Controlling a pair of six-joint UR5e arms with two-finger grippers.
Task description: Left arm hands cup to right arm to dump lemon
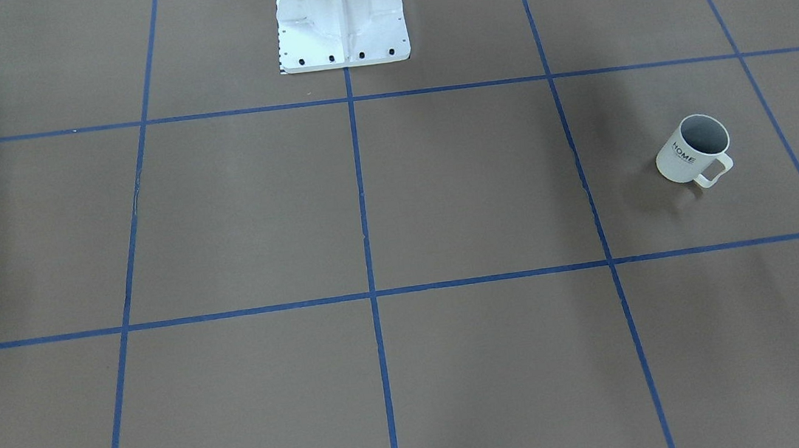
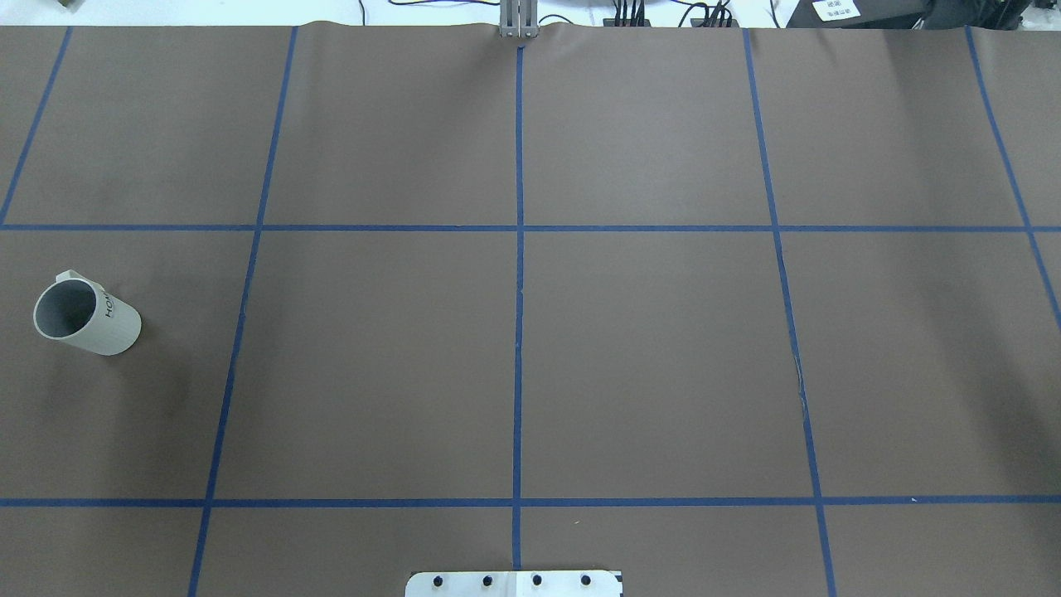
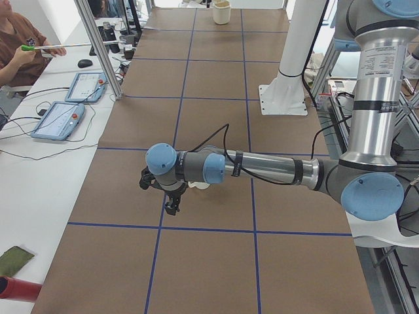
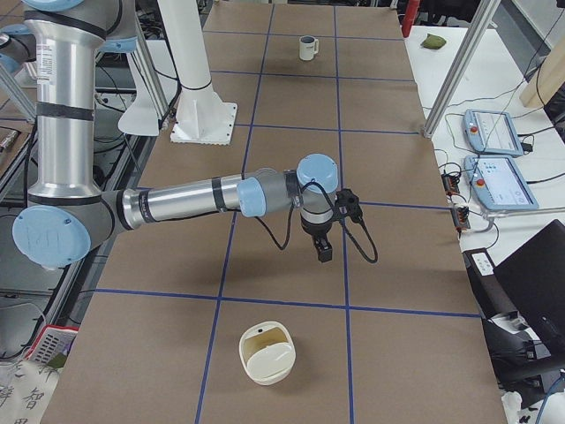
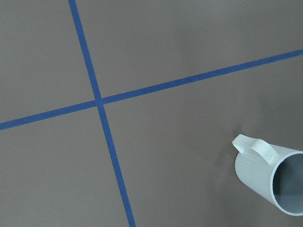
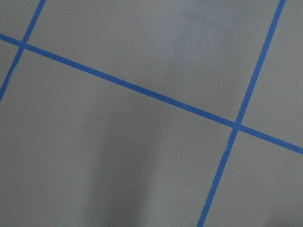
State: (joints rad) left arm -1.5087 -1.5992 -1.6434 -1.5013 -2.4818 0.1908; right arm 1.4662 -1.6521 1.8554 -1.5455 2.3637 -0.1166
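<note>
In the front-facing view, the counter is covered with brown paper and divided by blue tape lines. A white pedestal is seen at 12 o'clock. The cup is stood upright at about 3 o'clock, its handle turned toward 5 o'clock, and its inside is shown as grey.

In the overhead view, the cup is found at 9 o'clock, near the frame's edge. The "HOME" lettering is turned toward 2 o'clock.

From the exterior left view, the left arm is stretched level over the counter. The left end effector is pointed downward above the paper. Whether it is released or clenched cannot be told from here. A sliver of the cup is glimpsed just behind the wrist. A person is seated at 10 o'clock beside a white side table that carries two teach pendants.

From the exterior right view, the right arm is likewise extended, and the right end effector is hung over a tape line. Nothing is seen in it, but how wide it is parted cannot be told. A cream-white container is set on the counter at 6 o'clock, and the cup stands far off at 12 o'clock.

In the left wrist view, the cup is caught at 4 o'clock, well apart from a tape crossing.

In the right wrist view, only paper and tape lines are shown.
</note>
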